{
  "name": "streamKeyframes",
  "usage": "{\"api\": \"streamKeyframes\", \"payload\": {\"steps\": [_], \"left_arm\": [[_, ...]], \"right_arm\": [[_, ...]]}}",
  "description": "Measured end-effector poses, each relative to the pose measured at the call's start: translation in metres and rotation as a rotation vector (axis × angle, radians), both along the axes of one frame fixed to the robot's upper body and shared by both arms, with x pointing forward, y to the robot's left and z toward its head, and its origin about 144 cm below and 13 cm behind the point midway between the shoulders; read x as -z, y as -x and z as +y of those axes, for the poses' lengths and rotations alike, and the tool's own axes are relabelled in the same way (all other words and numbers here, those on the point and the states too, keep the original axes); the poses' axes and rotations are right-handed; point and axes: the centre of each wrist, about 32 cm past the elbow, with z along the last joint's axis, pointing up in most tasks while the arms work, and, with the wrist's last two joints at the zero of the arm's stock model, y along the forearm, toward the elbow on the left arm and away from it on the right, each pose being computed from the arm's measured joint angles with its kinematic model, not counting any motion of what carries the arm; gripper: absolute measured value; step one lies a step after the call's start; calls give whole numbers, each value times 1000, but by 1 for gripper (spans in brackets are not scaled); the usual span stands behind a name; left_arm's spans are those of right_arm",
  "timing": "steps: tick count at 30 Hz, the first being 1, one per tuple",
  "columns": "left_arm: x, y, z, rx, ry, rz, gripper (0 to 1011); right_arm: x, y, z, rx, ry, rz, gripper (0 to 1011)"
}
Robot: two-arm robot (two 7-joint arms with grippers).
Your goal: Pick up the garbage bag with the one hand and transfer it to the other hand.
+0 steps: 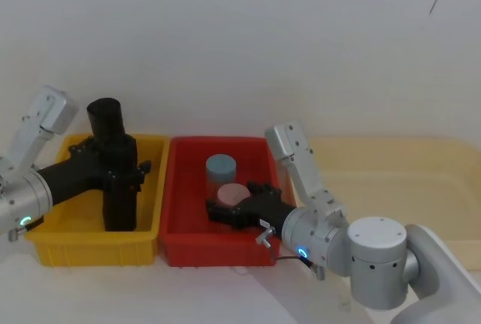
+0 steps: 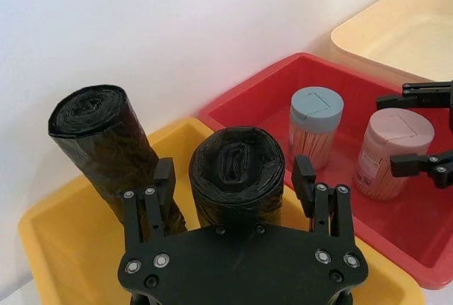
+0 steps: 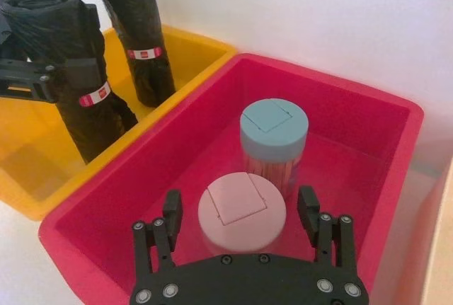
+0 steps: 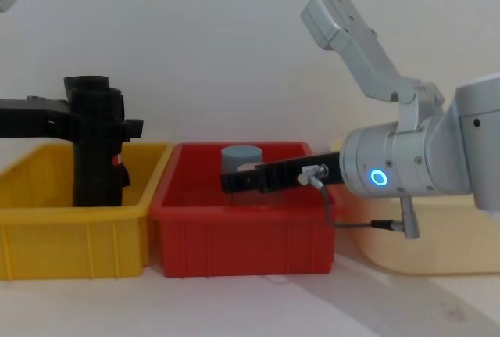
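In the yellow bin (image 1: 90, 252), the left gripper (image 2: 235, 170) straddles the nearer garbage bag (image 2: 236, 199), which stands upright there. Its jaws are spread with slim gaps on each side, and we judge it lined up to clamp. In the red bin (image 1: 218, 252), the right gripper (image 3: 241, 202) hangs unclenched over the pink-lidded jar (image 1: 233, 192), seemingly lined up to grasp it.
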Motion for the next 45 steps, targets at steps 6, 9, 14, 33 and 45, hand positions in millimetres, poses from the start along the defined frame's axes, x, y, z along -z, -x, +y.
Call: {"api": "streamKeyframes", "payload": {"steps": [6,9,14,33,45], "left_arm": [[0,0,0,1,0,0,973],[0,-1,0,1,0,0,908],[0,-1,0,2,0,0,794],[0,-1,-1,1,0,0,419],[-18,-4,-9,19,-3,-65,364]], "right_arm": [[2,-1,-1,11,4,-4,1000],[3,-1,-1,14,6,-5,949],[5,-1,-1,19,7,-7,827],[6,-1,-2,24,9,-9,651],[-6,1,-6,27,-8,-57,651]]}}
